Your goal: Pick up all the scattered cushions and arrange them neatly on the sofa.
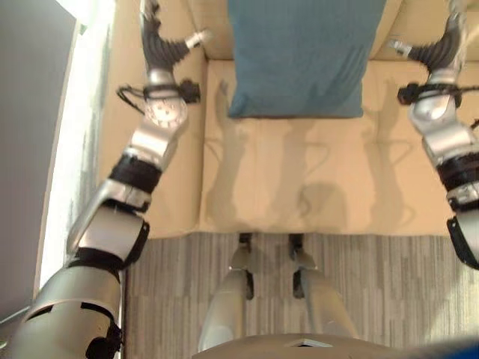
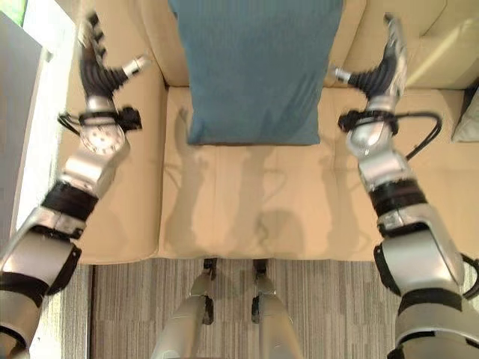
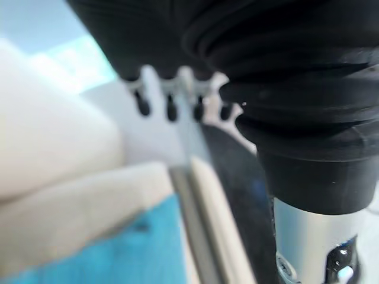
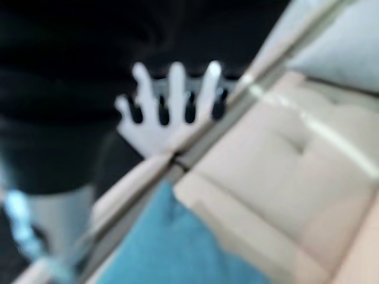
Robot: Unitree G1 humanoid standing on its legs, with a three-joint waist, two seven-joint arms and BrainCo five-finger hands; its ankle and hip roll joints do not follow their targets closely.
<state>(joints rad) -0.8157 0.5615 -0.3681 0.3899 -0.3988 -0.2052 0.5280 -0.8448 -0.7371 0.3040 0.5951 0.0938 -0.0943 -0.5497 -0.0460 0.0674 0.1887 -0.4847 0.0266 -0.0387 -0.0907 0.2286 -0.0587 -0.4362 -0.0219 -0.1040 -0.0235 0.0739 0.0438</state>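
Observation:
A blue cushion (image 2: pixel 254 71) stands upright against the backrest of the beige sofa (image 2: pixel 254 202), its lower edge resting on the seat. My left hand (image 2: pixel 97 63) hovers to the cushion's left over the armrest, fingers straight and thumb spread, clear of the fabric. My right hand (image 2: pixel 382 67) is raised on the cushion's right side, likewise open and apart from it. In the left wrist view the straight fingertips (image 3: pixel 169 109) point past the sofa, with the cushion's blue edge (image 3: pixel 118 248) below. A corner of the cushion (image 4: pixel 177 248) lies beyond my right hand's fingers (image 4: pixel 172 100).
The sofa seat in front of the cushion is bare beige fabric. A pale cushion edge (image 2: pixel 465 120) peeks in at the far right of the sofa. Grey striped carpet (image 2: pixel 337 307) runs along the sofa's front. A bright window strip (image 1: pixel 75 149) lies to the left.

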